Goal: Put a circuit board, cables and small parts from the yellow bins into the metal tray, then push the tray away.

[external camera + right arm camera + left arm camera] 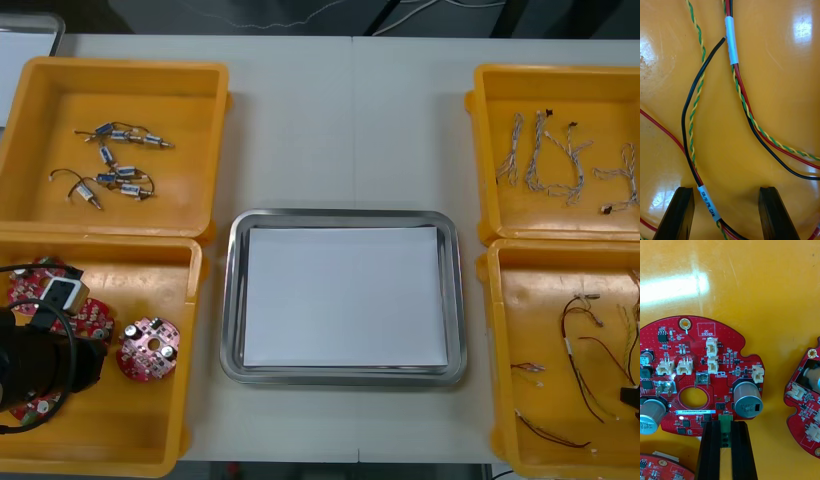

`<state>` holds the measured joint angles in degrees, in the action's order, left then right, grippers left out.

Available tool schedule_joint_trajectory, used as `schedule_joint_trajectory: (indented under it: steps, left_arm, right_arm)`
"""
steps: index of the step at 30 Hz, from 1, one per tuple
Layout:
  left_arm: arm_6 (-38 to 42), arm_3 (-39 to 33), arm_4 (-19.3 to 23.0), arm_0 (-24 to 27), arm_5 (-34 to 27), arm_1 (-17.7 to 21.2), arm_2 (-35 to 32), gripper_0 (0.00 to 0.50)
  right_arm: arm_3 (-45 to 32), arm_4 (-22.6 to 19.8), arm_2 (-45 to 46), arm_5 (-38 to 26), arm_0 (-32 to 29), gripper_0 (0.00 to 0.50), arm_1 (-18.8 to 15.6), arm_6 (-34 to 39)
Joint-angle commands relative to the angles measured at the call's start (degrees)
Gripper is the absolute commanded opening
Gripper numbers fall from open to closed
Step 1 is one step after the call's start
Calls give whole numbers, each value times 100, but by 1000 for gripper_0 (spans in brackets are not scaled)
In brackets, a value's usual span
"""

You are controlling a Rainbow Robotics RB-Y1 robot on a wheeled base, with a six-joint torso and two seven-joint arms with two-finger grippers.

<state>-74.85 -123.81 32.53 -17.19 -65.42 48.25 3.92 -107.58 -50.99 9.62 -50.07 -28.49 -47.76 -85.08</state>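
Note:
My left gripper (726, 425) is shut on the small green connector at the rim of a round red circuit board (696, 367), which lies flat on the bin floor. In the front view the left arm (40, 365) reaches into the near left yellow bin (185, 300), over several red boards (148, 350). My right gripper (725, 195) is open, low over the floor of the near right bin (520, 300). A white-labelled cable bundle (709, 204) of black and red wires lies between its fingers, close to one of them. The metal tray (232, 300), white inside, sits at the table's middle.
The far left bin (200, 80) holds small metal parts (115, 165). The far right bin (490, 100) holds twisted blue and white cables (560, 155). A second red board (807, 390) lies beside the held one. Green and yellow twisted wires (696, 101) cross the black cable (687, 112).

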Motion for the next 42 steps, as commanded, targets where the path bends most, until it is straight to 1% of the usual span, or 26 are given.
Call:
schedule_joint_trajectory:
  steps: [1,2,3,4,6,8,9,10,14,16,20,24,26,29,34,38,42]
  left_arm:
    - [516,-125,-80,-180,74,220,100,0]
    - [516,-125,-80,-180,74,220,91,0]
    - [516,-125,-80,-180,74,228,100,0]
    - [525,-125,-89,-180,74,220,91,0]
    - [525,-134,-89,-171,74,228,73,0]
    - [525,-134,-80,-171,74,246,47,0]
    - [516,-134,-63,-171,74,255,12,0]
    - [516,-134,-45,-171,65,263,-23,0]
    - [481,-134,96,-153,21,307,-173,0]
    - [445,-152,236,-74,-199,325,-278,0]
    - [419,-266,298,49,-559,316,-419,0]
    - [419,-372,447,172,-920,316,-612,0]
    - [410,-451,623,304,-1201,316,-744,0]
    - [437,-600,799,444,-1552,316,-902,0]
    - [525,-899,1089,629,-2009,316,-1122,0]
    - [621,-1207,1115,752,-2317,325,-1157,0]
    - [727,-1514,1106,910,-2607,316,-1157,0]
  right_arm:
    - [105,45,-320,129,45,500,92,167]
    - [105,45,-329,147,45,482,92,167]
    - [105,45,-347,173,45,329,92,167]
    - [97,45,-355,182,45,142,92,167]
    - [105,36,-364,199,45,80,92,150]
    - [105,28,-373,208,45,43,92,141]
    - [97,19,-373,208,45,14,92,141]
    - [97,19,-373,208,45,0,92,141]
    - [88,-16,-373,208,62,0,92,167]
    - [26,-16,-355,208,62,0,92,167]
    - [-167,-25,-241,67,71,0,83,167]
    - [-554,-87,146,-513,80,0,83,176]
    - [-800,-166,453,-943,71,0,83,185]
    - [-1134,-219,778,-1409,80,0,83,202]
    - [-1670,-263,1244,-2024,80,0,74,238]
    - [-2048,-324,1587,-2464,124,0,4,299]
    - [-2171,-377,1842,-2833,221,0,-101,343]
